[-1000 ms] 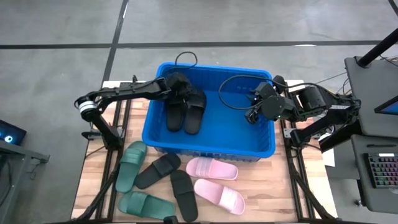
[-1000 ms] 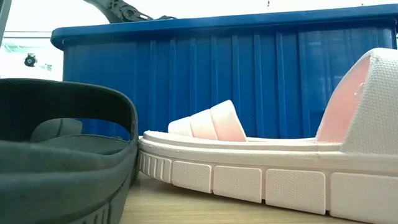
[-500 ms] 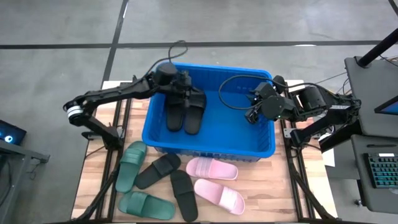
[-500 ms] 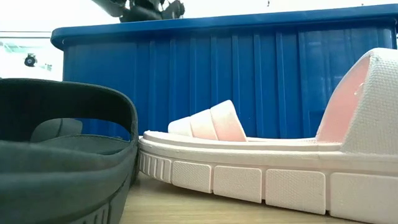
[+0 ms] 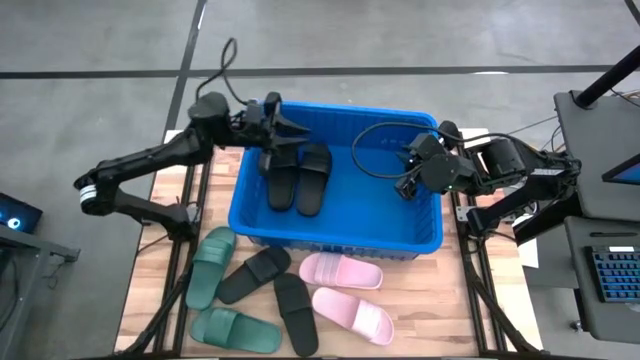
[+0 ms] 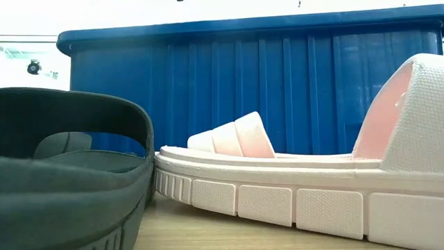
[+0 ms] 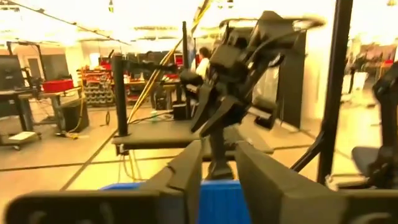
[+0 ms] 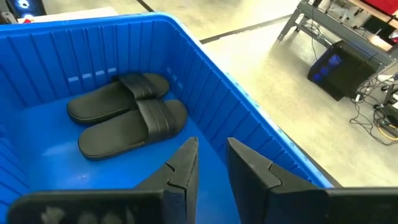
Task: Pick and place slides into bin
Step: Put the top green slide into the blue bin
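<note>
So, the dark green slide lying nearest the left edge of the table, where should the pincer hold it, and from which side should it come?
Probably by the wide strap of the dark green slide, coming straight down from above. It lies flat, sole down and apart from the black slide beside it, so the strap arches up with space under it for one finger. The left pincer, open at the bin rim, is the nearer one.

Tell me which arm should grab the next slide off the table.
Probably right: the right gripper hangs open over the bin, on the side of the pink slides. The left gripper is drawing back.
</note>
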Controlling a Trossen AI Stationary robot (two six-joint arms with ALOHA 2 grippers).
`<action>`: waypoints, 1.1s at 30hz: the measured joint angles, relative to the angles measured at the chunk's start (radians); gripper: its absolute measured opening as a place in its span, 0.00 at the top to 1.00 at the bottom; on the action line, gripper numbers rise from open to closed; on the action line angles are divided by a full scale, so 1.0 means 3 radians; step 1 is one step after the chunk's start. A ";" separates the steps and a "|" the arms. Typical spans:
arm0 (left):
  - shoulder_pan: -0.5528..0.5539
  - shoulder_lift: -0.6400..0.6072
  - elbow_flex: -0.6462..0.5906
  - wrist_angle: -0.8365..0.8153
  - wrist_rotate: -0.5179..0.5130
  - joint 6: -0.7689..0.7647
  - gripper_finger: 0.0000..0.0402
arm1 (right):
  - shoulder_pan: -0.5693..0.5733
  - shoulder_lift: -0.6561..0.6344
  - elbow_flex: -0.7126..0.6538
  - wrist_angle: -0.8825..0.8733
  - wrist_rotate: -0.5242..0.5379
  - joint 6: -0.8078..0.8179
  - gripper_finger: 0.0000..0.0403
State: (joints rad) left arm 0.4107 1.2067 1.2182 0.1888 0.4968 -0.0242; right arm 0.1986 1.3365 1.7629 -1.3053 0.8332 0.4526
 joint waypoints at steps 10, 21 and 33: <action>0.0001 -0.0398 -0.0001 -0.0088 -0.0007 -0.0597 0.65 | 0.0365 -0.0002 -0.0001 0.0224 -0.0007 -0.0078 0.82; 0.0003 -0.0743 -0.0131 -0.0263 -0.0012 -0.0607 0.65 | 0.1285 -0.0008 -0.0034 0.1574 0.0003 -0.1034 0.84; 0.0003 -0.0821 -0.0158 -0.0338 -0.0018 -0.0688 0.65 | 0.1354 -0.0153 -0.0786 0.3710 -0.2261 -0.1958 0.84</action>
State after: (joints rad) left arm 0.4114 0.9604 1.1709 0.0874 0.4913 -0.2306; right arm 0.6048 1.2907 1.5272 -0.1923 0.1550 -0.1348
